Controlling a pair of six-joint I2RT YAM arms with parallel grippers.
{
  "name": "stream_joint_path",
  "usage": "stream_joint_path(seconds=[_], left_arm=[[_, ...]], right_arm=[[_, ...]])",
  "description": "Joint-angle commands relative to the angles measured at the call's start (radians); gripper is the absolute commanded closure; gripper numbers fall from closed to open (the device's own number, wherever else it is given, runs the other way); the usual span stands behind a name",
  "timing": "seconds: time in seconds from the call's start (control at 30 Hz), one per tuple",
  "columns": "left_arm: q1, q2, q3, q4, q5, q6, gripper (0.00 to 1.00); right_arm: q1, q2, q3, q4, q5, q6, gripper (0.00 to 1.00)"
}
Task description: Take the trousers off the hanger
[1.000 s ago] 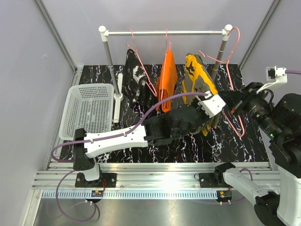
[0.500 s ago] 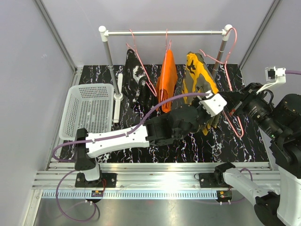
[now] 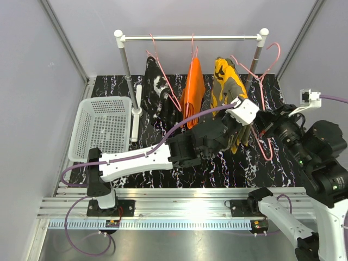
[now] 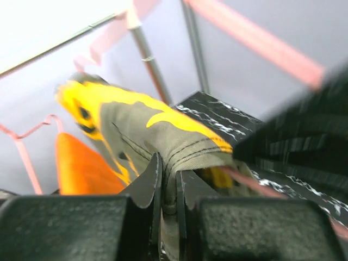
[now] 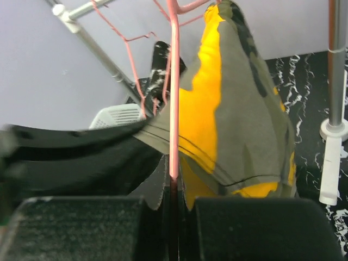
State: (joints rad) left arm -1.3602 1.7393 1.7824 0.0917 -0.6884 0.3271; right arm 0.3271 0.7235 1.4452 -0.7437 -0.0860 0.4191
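Camouflage trousers (image 3: 224,81) are hanging at about 1 o'clock on the desk (image 3: 217,169), upper end just below the rail (image 3: 190,38), lower end draping toward 6 o'clock. The yellow-orange and olive cloth is lying against a pink wire hanger (image 3: 261,103). In the right wrist view the wire is running straight up across the fabric, touching it.

Left fingers (image 4: 159,187) are pinching the olive hem of the camouflage trousers. The gap is narrow, with a fold of stitched cloth filling it (the left wrist view shows this plainly). From above, the left arm is reaching diagonally toward 2 o'clock and ending over the garment, covering part of it.

Right fingers (image 5: 164,198) are clamping the hanger wire, nearly closed, with only the thin pink rod between them. In the top view they are sitting at 3 o'clock of the trousers' lower end, just beside the left arm's wrist.

The hanger's hook is curving near the right post (image 3: 255,60). Whether it is resting on the rail cannot be told.

Orange trousers (image 3: 193,89) are hanging at 9 o'clock of the camouflage pair, near but apart. Black-and-white trousers (image 3: 157,87) are hanging further toward 9 o'clock, beside the left post.

A white mesh basket (image 3: 103,126) is sitting at 9 o'clock on the desk, well apart from the garments.
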Motion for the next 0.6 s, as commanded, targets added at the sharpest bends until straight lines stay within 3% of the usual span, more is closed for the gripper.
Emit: stream_joint_path(seconds=[0.0, 0.33, 0.57], left_arm=[[0.010, -0.046, 0.142, 0.290, -0.077, 0.084, 1.00], [0.024, 0.019, 0.437, 0.310, -0.102, 0.231, 1.00], [0.072, -0.007, 0.505, 0.296, -0.102, 0.274, 1.00]], right_arm=[[0.001, -0.021, -0.090, 0.056, 0.057, 0.010, 1.00], [0.000, -0.067, -0.264, -0.037, 0.118, -0.005, 1.00], [0.000, -0.118, -0.310, -0.100, 0.157, -0.020, 1.00]])
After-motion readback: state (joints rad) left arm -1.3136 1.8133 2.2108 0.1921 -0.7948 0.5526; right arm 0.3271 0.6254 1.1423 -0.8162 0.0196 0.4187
